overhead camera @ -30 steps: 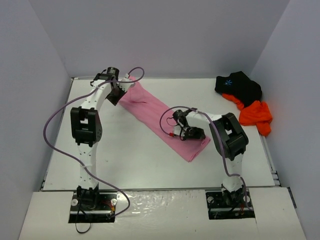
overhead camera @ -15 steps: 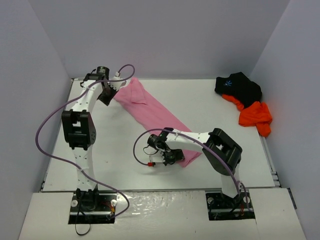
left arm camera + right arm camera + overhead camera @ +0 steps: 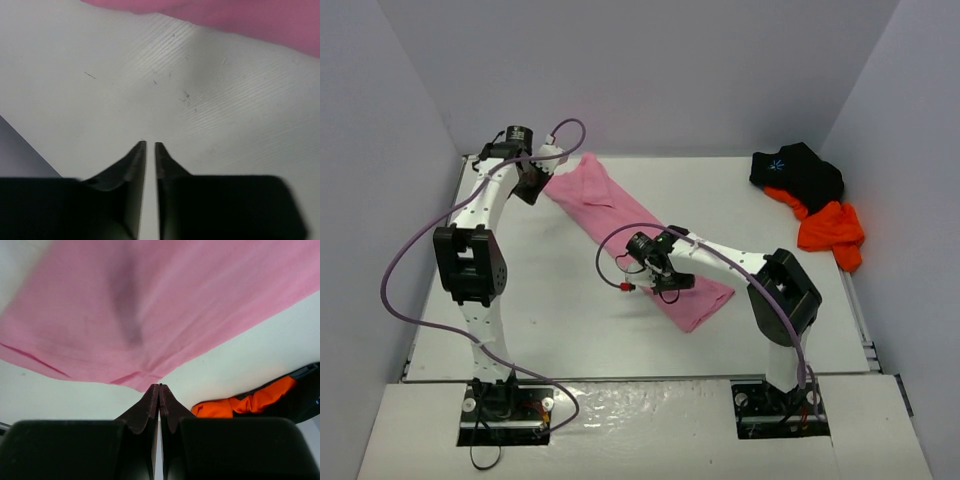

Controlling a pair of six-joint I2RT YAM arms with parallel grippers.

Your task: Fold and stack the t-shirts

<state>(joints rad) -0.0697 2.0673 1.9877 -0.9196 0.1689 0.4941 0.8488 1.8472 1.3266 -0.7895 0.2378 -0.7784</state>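
Two arms stand bolted at the near edge of the white table, each trailing one purple cable.

There are three t-shirts. The pink t-shirt lies as one long strip running diagonally from near right to far left across the middle of the table. The right gripper sits at the near-left edge of this strip, and its wrist and forearm lie over the near half and hide part of the cloth. From above, how its jaws stand cannot be made out. Its own camera shows them pressed together, with the pink hem lying on the table beyond the tips, not pinched.

At the strip's far left end is the left gripper. Its camera shows the jaws almost together, only a thin slit between them and nothing in it, over bare table. The pink edge runs across the top of that view, apart from the tips.

In the far right corner, well apart from the pink one, the black t-shirt with a small blue starburst overlaps the far end of the orange t-shirt. The right wrist camera also catches orange cloth beyond the pink, but the left one shows neither.

Grey walls close in the table on three sides.
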